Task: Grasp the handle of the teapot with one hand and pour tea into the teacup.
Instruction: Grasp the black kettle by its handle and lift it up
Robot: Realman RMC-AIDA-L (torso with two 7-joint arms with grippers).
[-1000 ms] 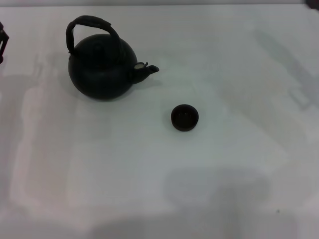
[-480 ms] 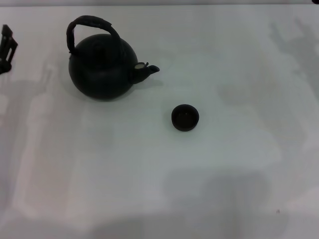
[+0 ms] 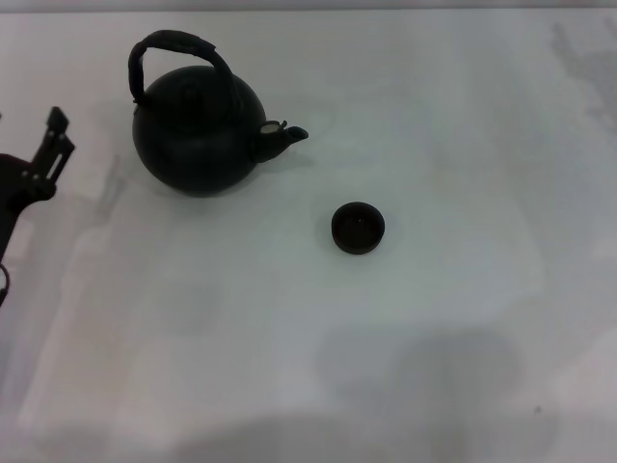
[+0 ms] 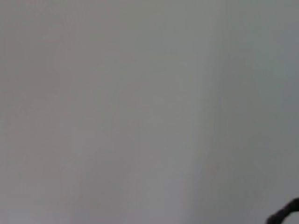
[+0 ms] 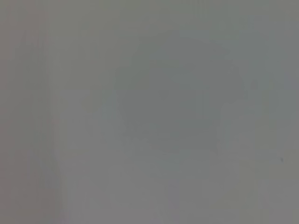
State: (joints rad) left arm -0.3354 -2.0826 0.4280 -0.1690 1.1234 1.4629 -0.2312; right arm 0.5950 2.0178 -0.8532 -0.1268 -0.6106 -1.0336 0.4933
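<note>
On a pale, matte white tabletop carrying soft grey shadows, one small black teacup is sitting near the middle, upright and handleless. Farther back and to the left, well apart from it, one round black teapot is standing with its stubby spout aimed toward the right, its arched handle rising over the lid. The left gripper is showing at the left edge, near the pot without touching it (its fingers are parted).

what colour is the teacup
Black, like the teapot; the teacup shows best in the head view.
</note>
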